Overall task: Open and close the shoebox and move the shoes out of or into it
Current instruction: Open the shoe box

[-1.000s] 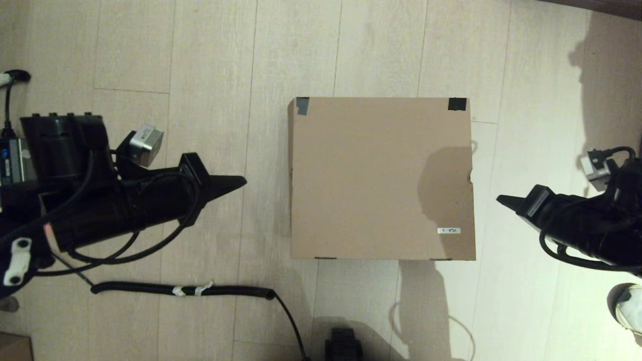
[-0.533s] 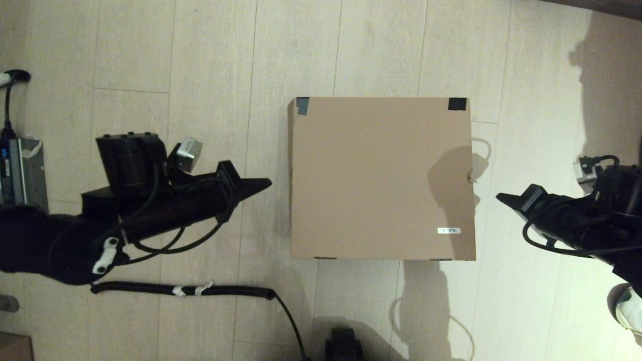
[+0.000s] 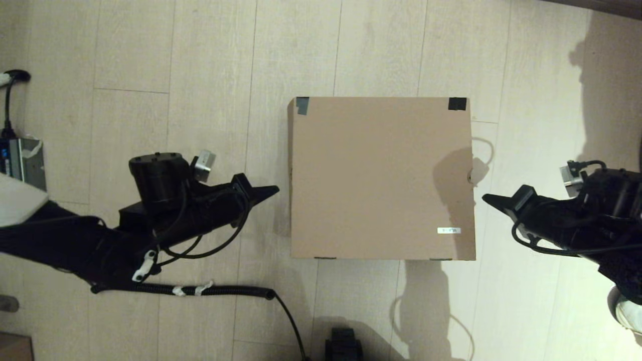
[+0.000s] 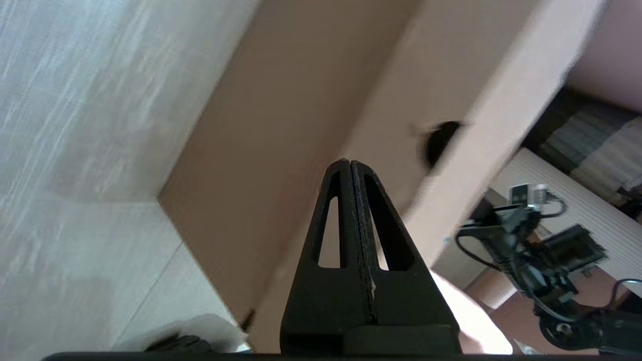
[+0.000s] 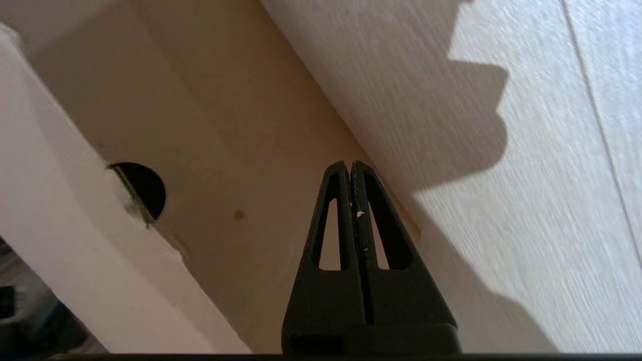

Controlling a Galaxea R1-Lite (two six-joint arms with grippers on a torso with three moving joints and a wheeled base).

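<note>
Both the left gripper (image 3: 275, 189) and right gripper (image 3: 486, 199), fingers pressed together, are closing in on the still-shut shoebox (image 3: 381, 178), readying to lift its lid.

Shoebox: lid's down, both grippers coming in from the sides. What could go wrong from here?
1. Both the left gripper and right gripper are shut, tips aimed at the shoebox side walls; they may shove or skew the box rather than lift the lid.
2. The coiled cable lies on the floor right under the left arm and might snag.
3. Shoes are not visible, so the contents are unknown.
</note>
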